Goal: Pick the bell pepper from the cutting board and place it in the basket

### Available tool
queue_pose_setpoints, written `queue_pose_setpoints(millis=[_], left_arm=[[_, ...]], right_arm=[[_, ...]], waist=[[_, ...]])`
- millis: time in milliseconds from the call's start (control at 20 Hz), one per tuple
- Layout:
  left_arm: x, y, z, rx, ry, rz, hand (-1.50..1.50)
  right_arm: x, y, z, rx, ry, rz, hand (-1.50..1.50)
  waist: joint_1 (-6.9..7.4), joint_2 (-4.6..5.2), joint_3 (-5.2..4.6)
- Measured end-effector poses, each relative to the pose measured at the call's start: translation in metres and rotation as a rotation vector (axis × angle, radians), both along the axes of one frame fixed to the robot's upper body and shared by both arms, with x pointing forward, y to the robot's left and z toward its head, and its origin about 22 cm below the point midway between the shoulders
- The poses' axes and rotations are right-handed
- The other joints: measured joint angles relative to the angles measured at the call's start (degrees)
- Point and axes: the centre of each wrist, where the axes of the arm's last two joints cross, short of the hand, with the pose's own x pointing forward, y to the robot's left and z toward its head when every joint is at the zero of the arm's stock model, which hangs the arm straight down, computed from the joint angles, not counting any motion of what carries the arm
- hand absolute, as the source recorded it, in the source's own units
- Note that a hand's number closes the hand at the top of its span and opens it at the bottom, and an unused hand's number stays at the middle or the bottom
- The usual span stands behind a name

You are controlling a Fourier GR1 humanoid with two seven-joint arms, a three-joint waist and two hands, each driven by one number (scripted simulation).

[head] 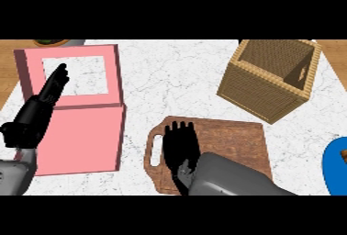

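The brown wooden cutting board (234, 142) lies at the counter's front centre, its handle hole on the left. My right hand (179, 149) is over the board's left part, back of the hand up and fingers stretched forward. No bell pepper shows anywhere; whatever lies under that hand is hidden. The woven basket (265, 87) stands tilted at the back right, its opening showing an empty inside. My left hand (41, 103) rests at the left with straight fingers pointing away, over a pink object.
A pink flat object (85, 137) with a rectangular window lies at the left. A blue dish (333, 170) pokes in at the right edge. At the top left corner sits a dark item (49, 42). White marble counter (169, 78) shows between board and basket.
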Motion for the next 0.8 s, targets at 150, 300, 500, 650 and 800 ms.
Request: queue_pose_setpoints(millis=[150, 300, 500, 650, 800], left_arm=[[-0.002, -0.001, 0.000, -0.001, -0.003, -0.004, 0.00], [0.001, 0.000, -0.001, -0.005, 0.001, -0.003, 0.00], [0.001, -0.004, -0.004, 0.000, 0.002, -0.002, 0.00], [0.001, -0.006, -0.003, -0.004, 0.000, -0.004, 0.00], [0.003, -0.005, 0.001, -0.002, -0.001, -0.005, 0.00]], right_arm=[[-0.005, -0.005, -0.004, 0.007, -0.009, -0.007, -1.50], [-0.013, -0.006, -0.007, 0.023, -0.011, -0.013, -1.50], [-0.018, -0.008, -0.015, 0.025, -0.007, -0.021, -1.50], [-0.014, -0.012, -0.023, 0.010, 0.000, -0.036, -1.50], [-0.014, -0.013, -0.031, -0.001, 0.007, -0.060, -1.50]], waist=[[0.02, -0.01, 0.00], [-0.11, 0.03, 0.00], [-0.05, 0.07, 0.00], [0.12, 0.11, 0.00], [0.17, 0.12, 0.00]])
